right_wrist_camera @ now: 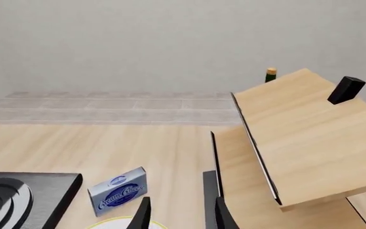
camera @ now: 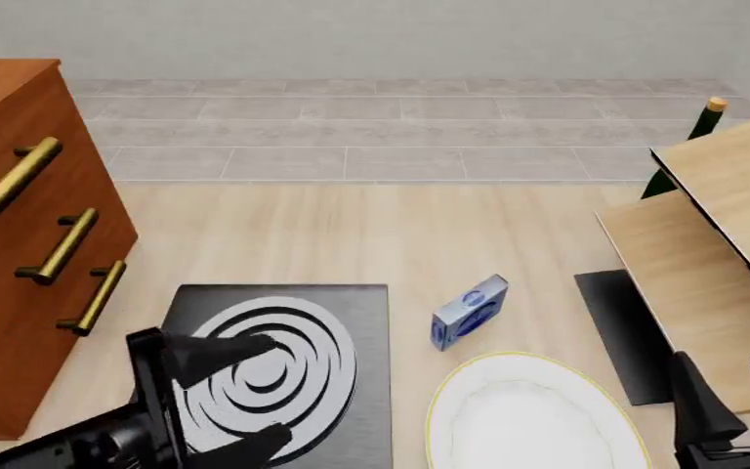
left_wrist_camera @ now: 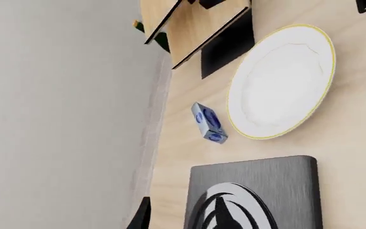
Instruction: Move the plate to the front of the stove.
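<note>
Plate (camera: 531, 415) sits untouched at the table's near edge beside the stove (camera: 277, 366), my spread right claw (camera: 727, 391) just beside it, left claw (camera: 212, 401) spread too.

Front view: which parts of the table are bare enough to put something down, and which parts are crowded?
The widest bare patch is the far strip between the drawer cabinet and the wooden shelf, beyond the stove and the blue box. The near side is crowded: stove, box, plate and dark mat leave only narrow gaps.
</note>
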`<state>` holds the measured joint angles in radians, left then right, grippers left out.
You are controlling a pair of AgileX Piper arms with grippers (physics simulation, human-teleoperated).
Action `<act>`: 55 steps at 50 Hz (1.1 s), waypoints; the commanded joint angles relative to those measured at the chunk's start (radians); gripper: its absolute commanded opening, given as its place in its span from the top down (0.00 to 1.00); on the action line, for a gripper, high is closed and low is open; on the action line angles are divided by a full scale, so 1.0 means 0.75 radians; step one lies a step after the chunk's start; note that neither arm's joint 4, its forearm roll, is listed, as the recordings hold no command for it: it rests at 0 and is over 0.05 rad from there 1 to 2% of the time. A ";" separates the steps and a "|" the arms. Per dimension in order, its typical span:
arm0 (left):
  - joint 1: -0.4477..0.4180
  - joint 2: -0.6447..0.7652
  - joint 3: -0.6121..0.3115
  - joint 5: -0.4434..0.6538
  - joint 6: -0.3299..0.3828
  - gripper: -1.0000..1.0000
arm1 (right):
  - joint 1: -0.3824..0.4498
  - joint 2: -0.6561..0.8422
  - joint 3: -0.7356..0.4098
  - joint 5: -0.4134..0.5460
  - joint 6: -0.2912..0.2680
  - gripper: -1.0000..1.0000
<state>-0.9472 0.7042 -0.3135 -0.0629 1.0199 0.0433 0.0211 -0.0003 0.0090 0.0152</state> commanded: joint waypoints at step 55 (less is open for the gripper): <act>-0.448 1.013 -0.179 -0.523 0.014 0.00 | 0.050 0.179 0.000 -0.174 0.040 0.00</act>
<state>-1.2532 1.3629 -0.4309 -0.4010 1.0340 0.0759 0.1233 -0.0003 -0.0884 0.0375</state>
